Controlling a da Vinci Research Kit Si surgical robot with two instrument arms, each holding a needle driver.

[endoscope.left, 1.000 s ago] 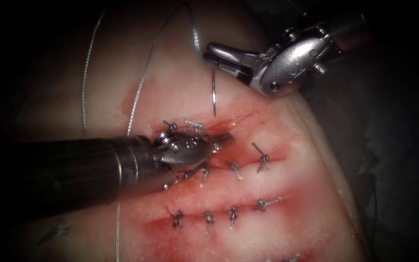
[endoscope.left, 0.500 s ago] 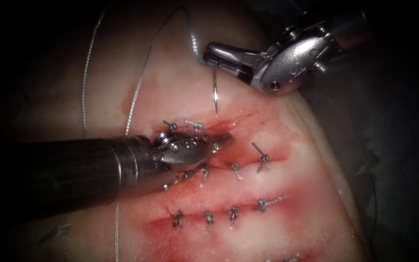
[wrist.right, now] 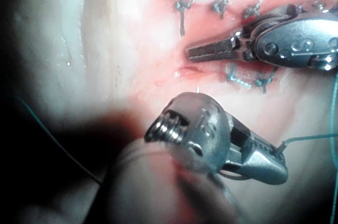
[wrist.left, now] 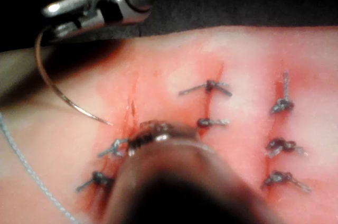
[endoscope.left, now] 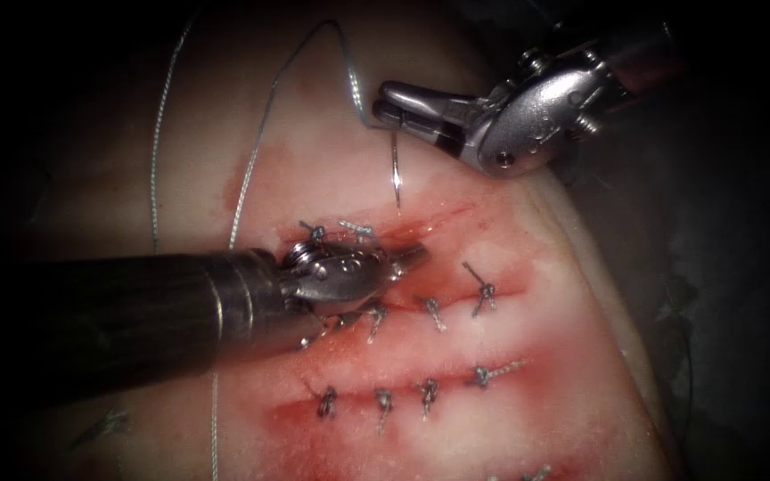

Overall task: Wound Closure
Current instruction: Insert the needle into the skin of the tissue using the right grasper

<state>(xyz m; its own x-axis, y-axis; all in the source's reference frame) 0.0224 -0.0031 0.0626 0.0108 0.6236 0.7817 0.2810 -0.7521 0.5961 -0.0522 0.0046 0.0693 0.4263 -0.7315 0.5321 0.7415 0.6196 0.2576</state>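
Left tool (endoscope.left: 407, 258): nearest me, jaws together, holding nothing, tip resting by the open cut (endoscope.left: 430, 218).
Stitches (endoscope.left: 425, 392): knotted rows lie across the tissue (endoscope.left: 331, 151).
Needle (endoscope.left: 396, 174): free of the tissue, point just above the cut.
Right tool (endoscope.left: 394, 98): farthest, clamped on the needle's tail end, where the thread (endoscope.left: 251, 169) trails.
My care: I'd keep the point square to the cut's edge.

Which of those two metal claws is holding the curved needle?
The right end effector, shut on the needle near its thread end. The left end effector lies shut by the cut, holding nothing.
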